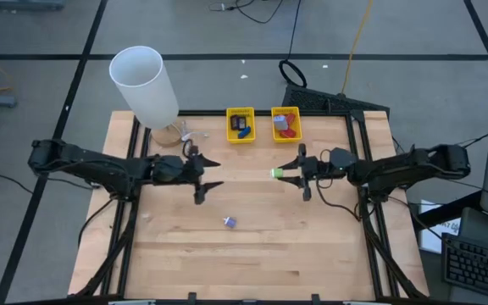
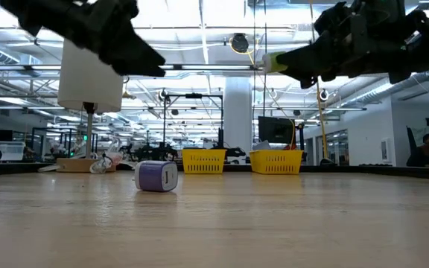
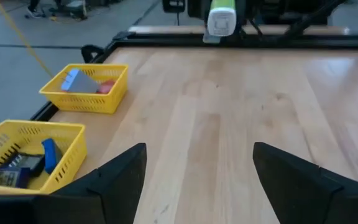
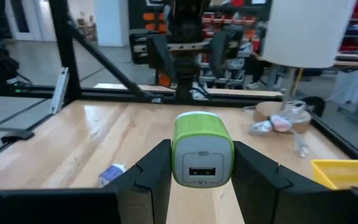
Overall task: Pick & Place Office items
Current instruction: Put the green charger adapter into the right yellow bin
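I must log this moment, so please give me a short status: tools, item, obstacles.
Right tool shut on green charger, lifted above table. Left tool open, empty. Purple item lies on table. Path to baskets looks clear.

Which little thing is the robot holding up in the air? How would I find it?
Look above the middle of the wooden table, where the right claw points inward. Pinched in it is a small charger. It is the only one with a green band; the purple charger lies loose on the wood.
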Motion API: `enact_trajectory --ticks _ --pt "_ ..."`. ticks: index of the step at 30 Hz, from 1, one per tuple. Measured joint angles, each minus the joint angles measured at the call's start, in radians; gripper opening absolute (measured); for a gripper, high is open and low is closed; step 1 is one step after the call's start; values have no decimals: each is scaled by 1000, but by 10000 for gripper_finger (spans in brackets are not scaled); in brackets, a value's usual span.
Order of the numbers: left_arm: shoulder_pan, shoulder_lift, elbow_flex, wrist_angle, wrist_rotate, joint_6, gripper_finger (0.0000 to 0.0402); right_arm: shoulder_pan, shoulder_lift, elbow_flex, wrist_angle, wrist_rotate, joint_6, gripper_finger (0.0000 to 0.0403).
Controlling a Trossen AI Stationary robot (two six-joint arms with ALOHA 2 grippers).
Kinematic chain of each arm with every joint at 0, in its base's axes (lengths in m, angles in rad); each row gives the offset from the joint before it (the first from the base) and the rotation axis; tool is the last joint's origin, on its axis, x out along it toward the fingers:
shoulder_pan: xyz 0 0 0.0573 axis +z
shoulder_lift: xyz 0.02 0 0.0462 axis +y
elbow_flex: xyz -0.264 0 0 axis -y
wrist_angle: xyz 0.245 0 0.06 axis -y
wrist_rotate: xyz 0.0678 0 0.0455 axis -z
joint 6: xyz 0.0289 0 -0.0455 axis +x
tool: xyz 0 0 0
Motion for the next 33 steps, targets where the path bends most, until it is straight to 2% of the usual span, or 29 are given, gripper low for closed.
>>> enact_trajectory --ticks 4,11,21,28,33 --pt "2 -72 -116 85 0 -17 287 -29 -48 -29 1 20 8 127" --pt "2 -249 -272 113 -11 -57 289 -117 -95 -77 0 17 63 127" --pt "2 -487 -407 118 -27 -66 293 -243 -98 -117 0 27 145 127" --pt "2 -588 -465 109 -64 -61 279 -280 -68 -151 0 268 158 127" --pt "2 -612 -478 111 -115 -63 274 -306 6 -151 21 348 145 127"
